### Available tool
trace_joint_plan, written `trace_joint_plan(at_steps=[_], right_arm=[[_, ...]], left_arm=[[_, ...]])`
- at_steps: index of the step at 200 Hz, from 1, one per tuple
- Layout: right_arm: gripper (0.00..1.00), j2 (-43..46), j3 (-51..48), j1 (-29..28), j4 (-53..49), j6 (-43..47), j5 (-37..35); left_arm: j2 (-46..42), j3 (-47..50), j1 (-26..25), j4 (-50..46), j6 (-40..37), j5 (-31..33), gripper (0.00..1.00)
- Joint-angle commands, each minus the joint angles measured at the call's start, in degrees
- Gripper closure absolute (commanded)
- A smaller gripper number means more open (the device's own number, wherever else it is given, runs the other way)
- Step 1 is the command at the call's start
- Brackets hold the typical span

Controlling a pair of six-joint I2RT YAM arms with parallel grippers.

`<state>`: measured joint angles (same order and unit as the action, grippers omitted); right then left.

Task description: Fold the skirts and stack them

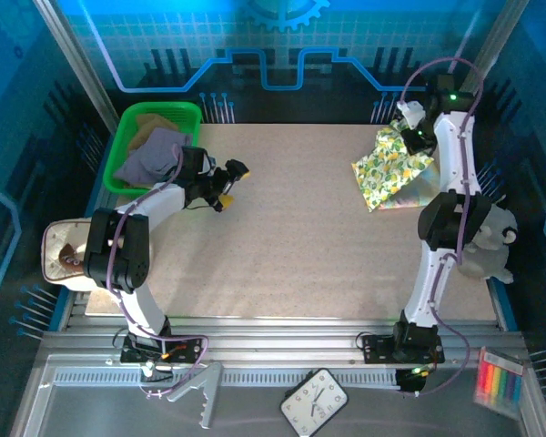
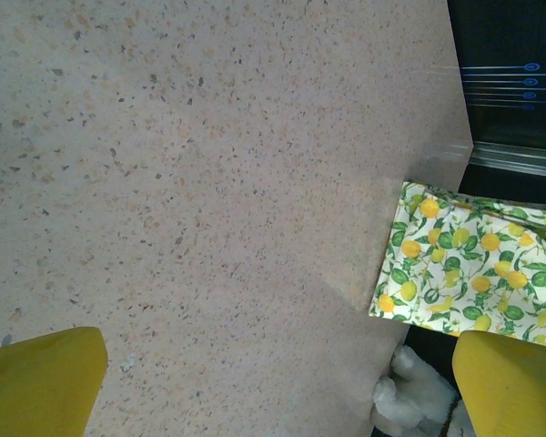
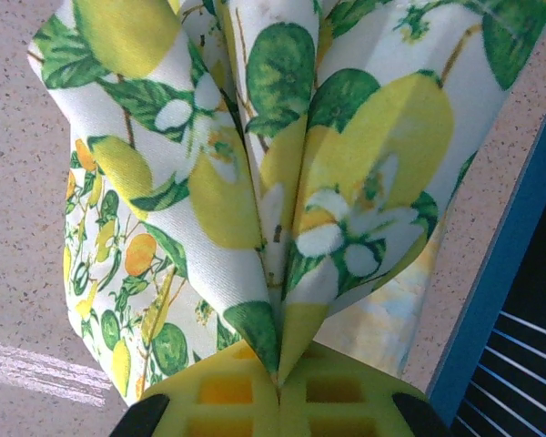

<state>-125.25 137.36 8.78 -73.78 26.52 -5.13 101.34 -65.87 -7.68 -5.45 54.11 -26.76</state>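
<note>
Two pincers. R pincer (image 3: pixel 278 387) clamped on a bunched pinch of yellow print skirt (image 3: pixel 255 182), at far-right tabletop (image 1: pixel 300 246) edge. L pincer (image 1: pixel 226 187) wide, empty, near green basket (image 1: pixel 127 123). Est.: carry fold inward, keep cloth off edge; L to pin opposite hem.

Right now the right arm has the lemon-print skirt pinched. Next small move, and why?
Probably carry the pinched edge toward the table's middle and lay it over the rest of the cloth. The right gripper is shut on a bunched fold of the yellow print skirt, which hangs from it at the table's far right edge. The left gripper is open and holds nothing, near the green basket.
</note>
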Motion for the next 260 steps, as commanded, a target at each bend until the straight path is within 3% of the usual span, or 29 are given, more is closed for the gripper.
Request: trace_joint_plan(at_steps=[1, 41, 119, 163, 232, 247, 260], right_arm=[[1.0, 1.9, -0.7, 4.0, -0.7, 3.6, 5.1], [1.0, -3.6, -3.3, 6.9, 4.5, 7.0, 6.4], [1.0, -15.6, -1.8, 7.8, 10.5, 3.8, -7.6], [1.0, -13.6, -2.2, 9.4, 10.5, 0.7, -9.6], [1.0, -8.3, -11.9, 11.7, 15.7, 5.4, -6.0], [0.94, -8.5, -12.3, 11.7, 16.8, 4.2, -6.9], [0.77, -9.5, -11.0, 11.7, 16.8, 2.5, -9.0]], left_arm=[[1.3, -1.9, -0.1, -2.1, 0.0, 0.6, 0.01], [2.3, -3.0, -0.1, -4.6, -1.2, 0.8, 0.01], [2.2, -2.8, -0.1, -7.1, -2.3, 2.8, 0.01], [3.2, -3.9, -0.1, -7.8, -2.9, 2.4, 0.01], [3.4, -4.1, 0.0, -8.0, -3.2, 2.1, 0.01], [3.4, -4.1, 0.0, -8.0, -3.2, 2.2, 0.01], [3.2, -4.1, -0.1, -8.1, -3.3, 2.3, 0.01]])
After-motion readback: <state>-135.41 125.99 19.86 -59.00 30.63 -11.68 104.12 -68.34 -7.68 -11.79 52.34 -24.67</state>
